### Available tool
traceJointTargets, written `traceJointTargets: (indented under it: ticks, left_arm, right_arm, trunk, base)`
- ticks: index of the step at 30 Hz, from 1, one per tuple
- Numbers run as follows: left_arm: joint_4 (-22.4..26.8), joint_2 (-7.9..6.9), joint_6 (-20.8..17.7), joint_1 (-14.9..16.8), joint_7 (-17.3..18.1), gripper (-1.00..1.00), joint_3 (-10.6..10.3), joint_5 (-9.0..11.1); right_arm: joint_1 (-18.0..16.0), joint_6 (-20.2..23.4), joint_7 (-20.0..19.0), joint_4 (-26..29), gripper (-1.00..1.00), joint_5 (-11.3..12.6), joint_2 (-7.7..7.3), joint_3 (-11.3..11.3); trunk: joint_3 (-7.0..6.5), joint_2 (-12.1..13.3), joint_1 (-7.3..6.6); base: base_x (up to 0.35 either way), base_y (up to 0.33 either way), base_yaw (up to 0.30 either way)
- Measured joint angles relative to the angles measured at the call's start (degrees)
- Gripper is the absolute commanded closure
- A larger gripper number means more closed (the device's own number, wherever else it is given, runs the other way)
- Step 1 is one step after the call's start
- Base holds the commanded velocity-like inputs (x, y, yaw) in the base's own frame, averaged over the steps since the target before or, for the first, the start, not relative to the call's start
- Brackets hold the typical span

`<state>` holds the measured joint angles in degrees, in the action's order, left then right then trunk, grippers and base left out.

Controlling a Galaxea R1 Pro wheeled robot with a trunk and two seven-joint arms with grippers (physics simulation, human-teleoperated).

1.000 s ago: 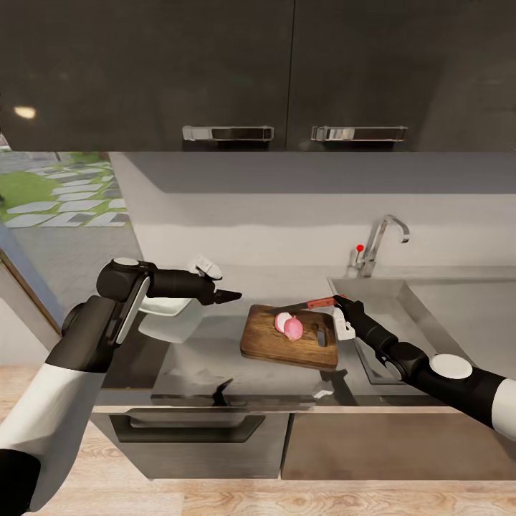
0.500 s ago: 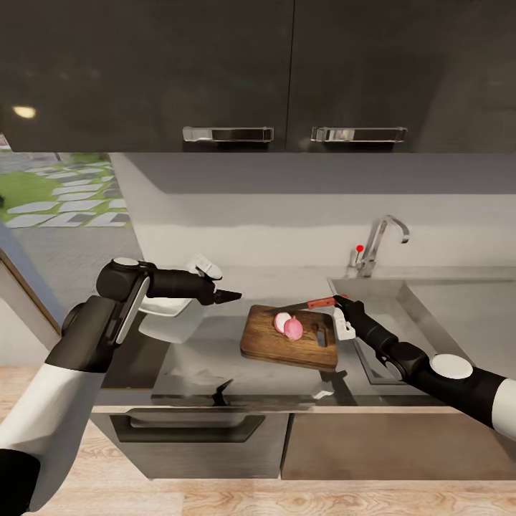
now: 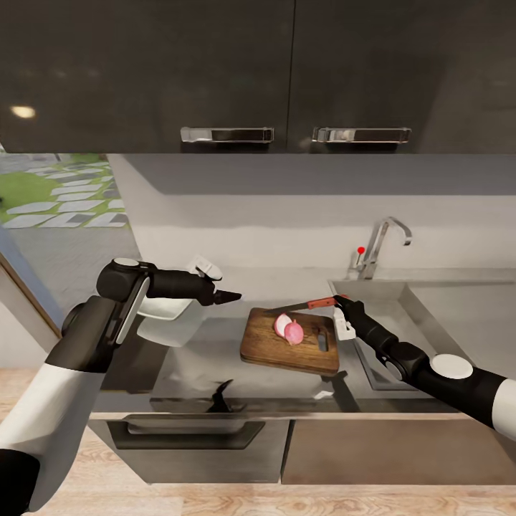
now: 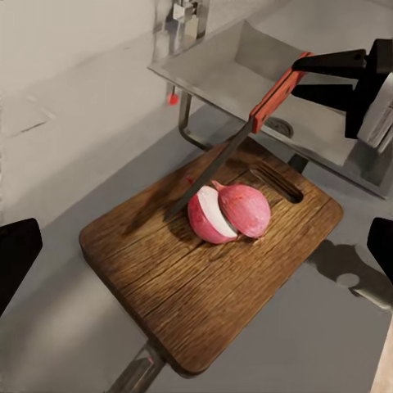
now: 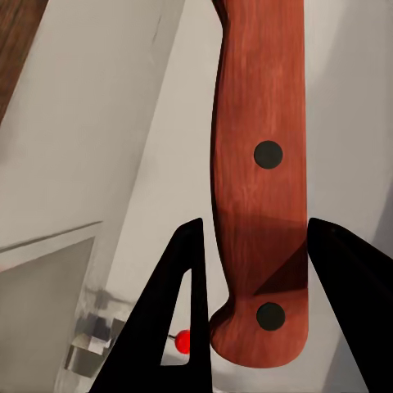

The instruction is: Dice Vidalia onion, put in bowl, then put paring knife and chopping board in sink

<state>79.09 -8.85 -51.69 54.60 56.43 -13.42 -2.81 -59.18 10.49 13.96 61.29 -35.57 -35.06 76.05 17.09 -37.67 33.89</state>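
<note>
Wooden chopping board (image 3: 287, 345) sits just beside sink (image 3: 387, 304).

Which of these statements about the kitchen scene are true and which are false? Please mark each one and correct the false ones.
1. The right gripper holds the paring knife by its handle. True.
2. The Vidalia onion is still whole. False: it lies on the chopping board cut open, with one pale cut face showing.
3. The left gripper holds the bowl. False: it hovers open and empty beside the board; the bowl sits on the countertop under that arm.
4. The board lies in the sink. False: it lies on the countertop, left of the sink.
5. The knife's blade points toward the onion. True.
</note>
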Motion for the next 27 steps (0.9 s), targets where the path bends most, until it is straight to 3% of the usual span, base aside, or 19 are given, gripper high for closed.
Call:
traceJointTargets:
  ticks: [11,27]
  left_arm:
    - [0.22,0.12,-0.03,0.00,0.30,-1.00,-0.01,0.03]
    - [0.32,0.26,-0.26,0.00,0.44,-1.00,-0.15,-0.03]
  right_arm:
    - [0.00,0.00,0.00,-0.01,1.00,0.00,-0.03,0.00]
    - [0.00,0.00,0.00,-0.01,1.00,0.00,-0.05,0.00]
  trunk:
    - [0.00,0.00,0.00]
    - [2.88,-6.41,3.52]
  base:
    - [0.004,0.000,0.000]
    - [0.000,0.000,0.000]
